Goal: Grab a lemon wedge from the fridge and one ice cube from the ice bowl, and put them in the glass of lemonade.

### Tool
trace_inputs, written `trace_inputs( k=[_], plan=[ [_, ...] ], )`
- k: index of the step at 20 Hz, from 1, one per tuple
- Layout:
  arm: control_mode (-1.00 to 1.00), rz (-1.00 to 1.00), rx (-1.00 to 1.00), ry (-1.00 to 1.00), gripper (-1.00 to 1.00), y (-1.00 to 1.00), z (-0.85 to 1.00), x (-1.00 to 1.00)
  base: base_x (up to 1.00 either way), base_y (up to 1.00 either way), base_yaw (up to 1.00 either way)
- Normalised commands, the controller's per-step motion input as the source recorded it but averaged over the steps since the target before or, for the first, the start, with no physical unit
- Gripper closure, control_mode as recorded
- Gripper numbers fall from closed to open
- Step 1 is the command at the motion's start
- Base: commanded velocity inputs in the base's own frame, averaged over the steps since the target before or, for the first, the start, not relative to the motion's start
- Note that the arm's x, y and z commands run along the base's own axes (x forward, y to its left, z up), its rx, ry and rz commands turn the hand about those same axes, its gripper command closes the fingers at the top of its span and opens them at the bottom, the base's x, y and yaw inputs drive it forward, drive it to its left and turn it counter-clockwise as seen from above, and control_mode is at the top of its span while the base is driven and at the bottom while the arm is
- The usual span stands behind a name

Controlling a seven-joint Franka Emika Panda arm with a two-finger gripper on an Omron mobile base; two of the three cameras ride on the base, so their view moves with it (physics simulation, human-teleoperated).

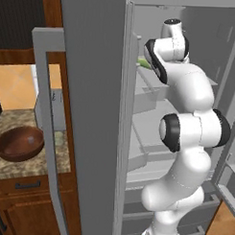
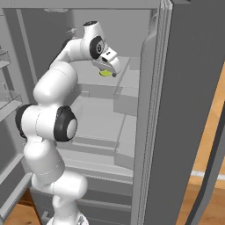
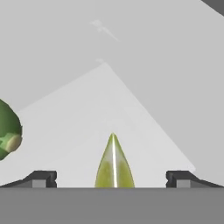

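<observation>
Claw: gripper (image 3: 113, 179) sits deep in the open fridge (image 1: 90, 113), jaws spread wide, holding nothing, one dark tip showing at each side of the hand view.
Lemon wedge: yellow-green lemon wedge (image 3: 114, 162) lies on the pale shelf (image 3: 87, 118), right between the two tips, its pointed end aimed away from the hand. From the right base view the wedge (image 2: 105, 73) peeks out just under the hand.
Neighbour: a green vegetable (image 3: 8, 131) sits off at the left edge of the hand view, apart from the wedge.
Ice bowl: dark wooden ice bowl (image 1: 20, 143) waits on the speckled counter (image 1: 12, 171) beside the fridge, untouched by the arm.
Stage: my read is we're lined up for the pinch, nothing grabbed yet.
Risk one: that wedge is narrow and tapered; if the jaws close off-centre it could squirt forward along the shelf.
Risk two: drop too low and the tips may scrape the shelf before closing.
Risk three: pulling out carelessly, the elbow could clip the door edge (image 2: 151, 110), which stands close by.
</observation>
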Motion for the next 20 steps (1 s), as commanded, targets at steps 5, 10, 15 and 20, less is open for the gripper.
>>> trace_inputs(
  k=[5, 10, 15, 20],
  plan=[
    [-1.0, 0.01, 0.0, 0.0, -1.0, 0.04, -0.05, -0.19, 0.0, 0.0, 0.0],
    [-1.0, 0.01, 0.0, -0.01, -1.0, 0.1, 0.0, -0.12, 0.0, 0.0, 0.0],
    [-1.0, 0.0, 0.0, -0.01, -1.0, 0.03, -0.17, 0.11, 0.0, 0.0, 0.0],
    [-1.0, 0.0, 0.0, 0.0, -1.0, 0.0, -0.14, 0.36, 0.0, 0.0, 0.0]
  ],
)
